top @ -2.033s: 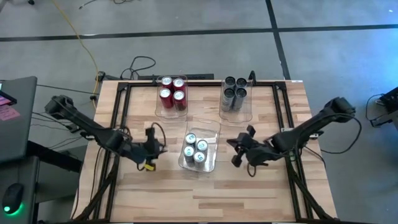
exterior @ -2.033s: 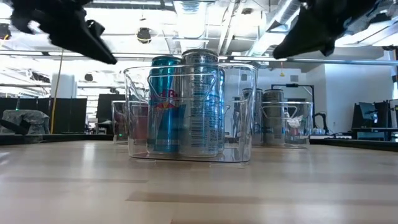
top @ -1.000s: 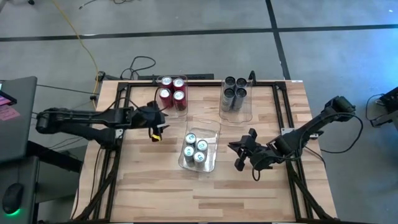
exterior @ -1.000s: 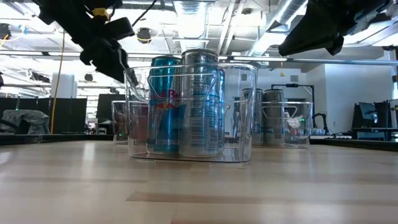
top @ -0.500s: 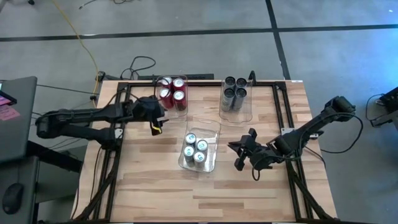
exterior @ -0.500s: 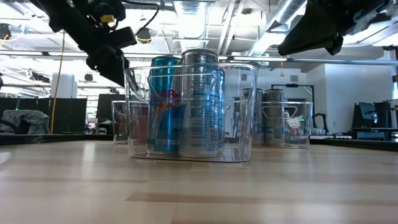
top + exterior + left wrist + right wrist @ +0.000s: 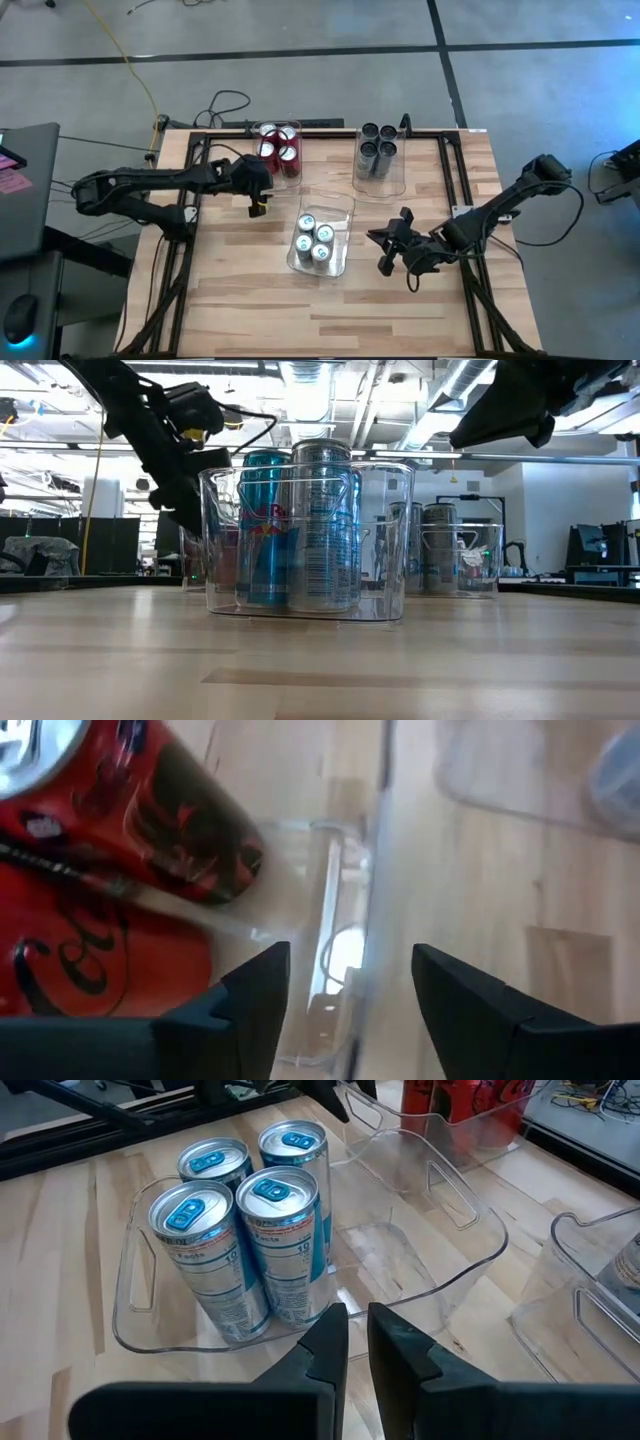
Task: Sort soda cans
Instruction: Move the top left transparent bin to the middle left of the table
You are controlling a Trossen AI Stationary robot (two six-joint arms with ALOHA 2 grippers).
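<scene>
Several red soda cans [image 7: 277, 146] stand in a clear bin [image 7: 256, 170] at the far left. Dark grey cans [image 7: 377, 146] fill a bin at the far right. Silver-white cans with blue marks [image 7: 245, 1230] stand in the middle bin [image 7: 340, 215]. My left gripper [image 7: 350, 990] is open at the red cans' bin. Its fingers stand on either side of the bin's clear wall [image 7: 335, 920], beside the red cans [image 7: 110, 830], with a gap to each finger. My right gripper [image 7: 357, 1342] is slightly open, hovering above the table just right of the middle bin.
A black frame [image 7: 200, 180] runs along the table's left, far and right sides. The table's near half [image 7: 320, 310] is bare wood. The middle bin has free floor [image 7: 400, 1250] on its far side, behind the cans.
My left gripper has gone down and toward the far edge, from beside the middle bin to the near left corner of the red cans' bin. It now sits low against that bin's wall. The cans and bins have kept their places.
</scene>
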